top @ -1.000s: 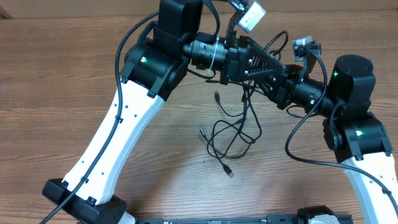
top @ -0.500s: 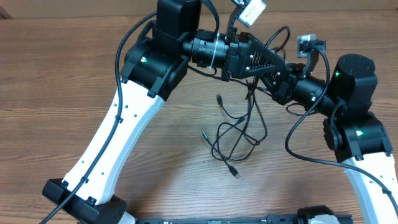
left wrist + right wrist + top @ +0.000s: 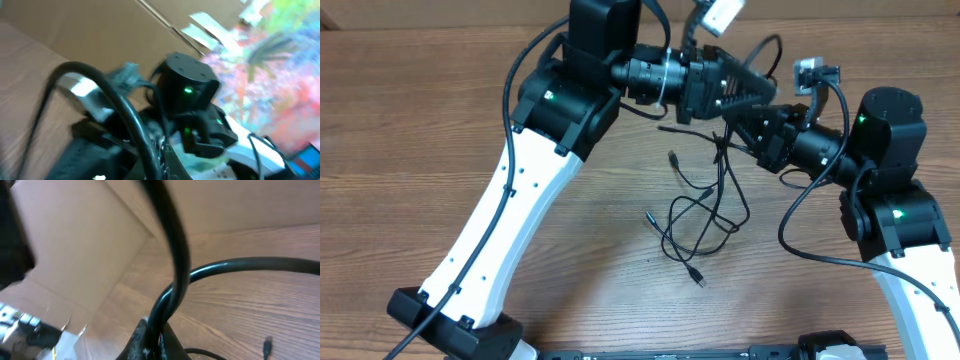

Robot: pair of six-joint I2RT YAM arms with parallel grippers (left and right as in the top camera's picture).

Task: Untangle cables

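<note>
tangle of thin black metal-tipped cords [image 3: 692, 215] trails down the tabletop [image 3: 420, 150] toward its near edge from the left gripper, clamped on a strand; right gripper beside, pinched shut, hold unclear.

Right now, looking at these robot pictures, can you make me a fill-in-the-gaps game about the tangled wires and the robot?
1. The cables are coloured ___.
2. The table under them is made of ___.
3. The left gripper is ___ on the cables, not open.
4. The long lower part of the left arm is coloured ___.
Missing words: black; wood; shut; white.
</note>
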